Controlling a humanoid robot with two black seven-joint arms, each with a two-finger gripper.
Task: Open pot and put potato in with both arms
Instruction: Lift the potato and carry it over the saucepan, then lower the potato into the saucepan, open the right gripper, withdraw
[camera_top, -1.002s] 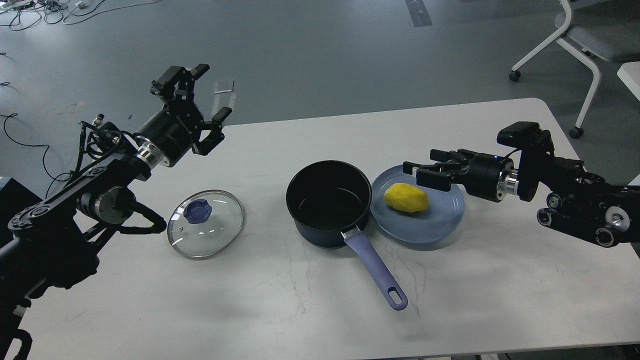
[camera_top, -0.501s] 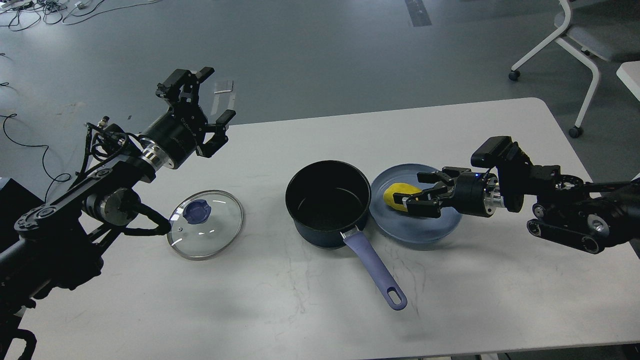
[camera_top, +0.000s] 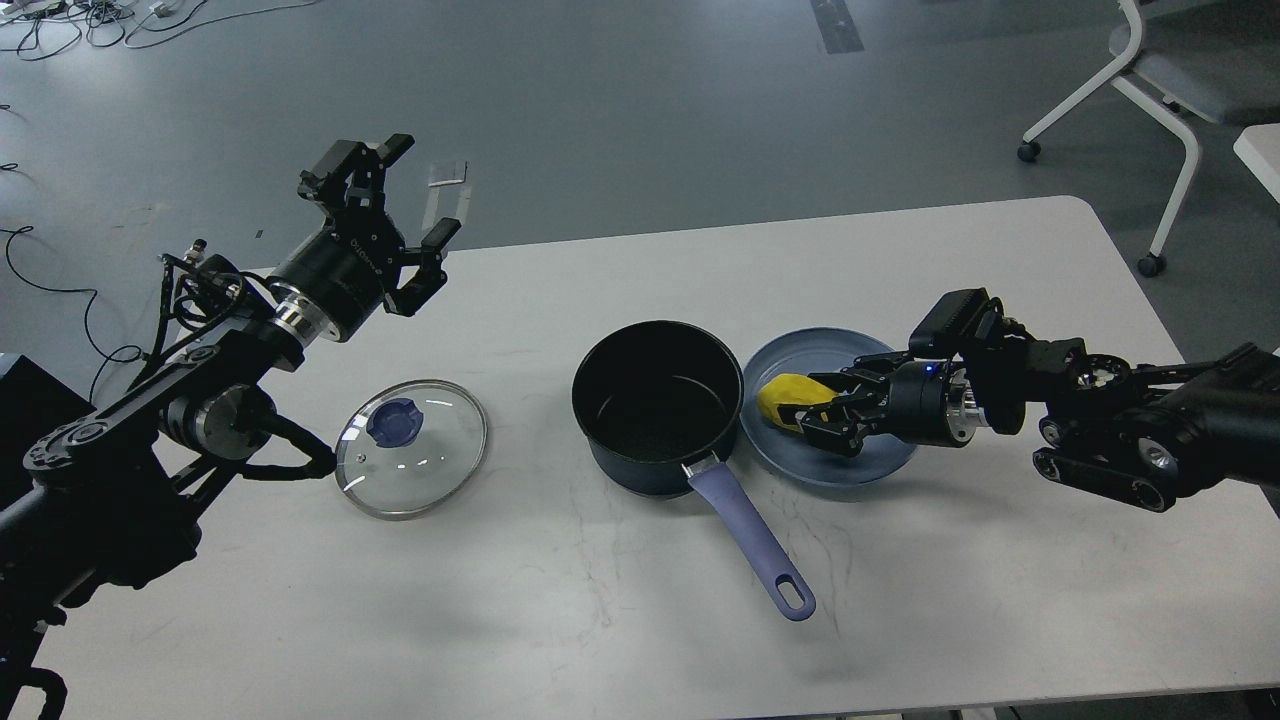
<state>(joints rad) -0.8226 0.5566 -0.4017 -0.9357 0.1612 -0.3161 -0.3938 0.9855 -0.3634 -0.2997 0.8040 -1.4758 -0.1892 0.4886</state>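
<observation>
The dark blue pot stands open at the table's middle, its lilac handle pointing to the front right. Its glass lid with a blue knob lies flat on the table to the pot's left. The yellow potato lies on the blue plate just right of the pot. My right gripper reaches in low from the right, its fingers closed on the potato's right half, which they hide. My left gripper is open and empty, raised over the table's far left edge, behind the lid.
The white table has bare room in front of the pot and at the back. The pot and the plate almost touch. A white office chair stands on the floor at the back right. Cables lie on the floor at the far left.
My right gripper came down from beside the plate and moved left onto the potato, and its fingers narrowed around it. The potato shifted slightly left. My left arm barely moved.
</observation>
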